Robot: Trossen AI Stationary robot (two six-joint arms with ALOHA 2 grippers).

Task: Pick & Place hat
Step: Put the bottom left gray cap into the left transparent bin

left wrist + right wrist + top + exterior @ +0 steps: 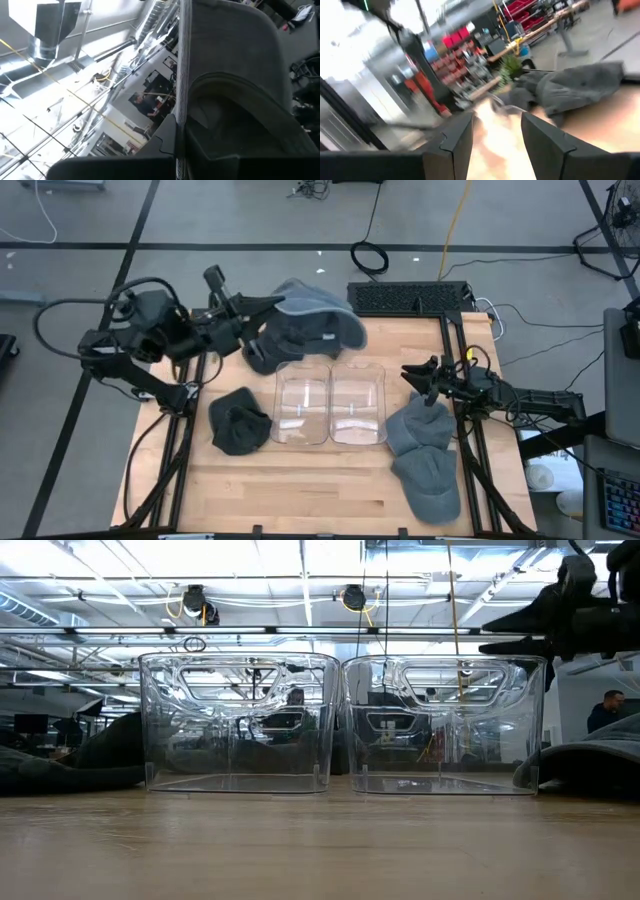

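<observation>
two clear bins (330, 405) sit mid-tabletop (300, 490) from above; the left claw (268, 304) is clamped on a raised grey hat (310, 320), the right claw (412, 374) parted over grey caps (425, 450); left wrist shows hat fabric pinched

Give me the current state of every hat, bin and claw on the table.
Left claw: shut on the lifted grey hat.
Lifted grey hat: held up at the table's far edge, hanging from the left claw.
Right claw: open, empty, above the grey hats on the right.
Left clear bin: upright, empty.
Right clear bin: upright, empty.
Dark hat: lying on the table left of the bins.
Grey hats on the right: lying on the table.
</observation>
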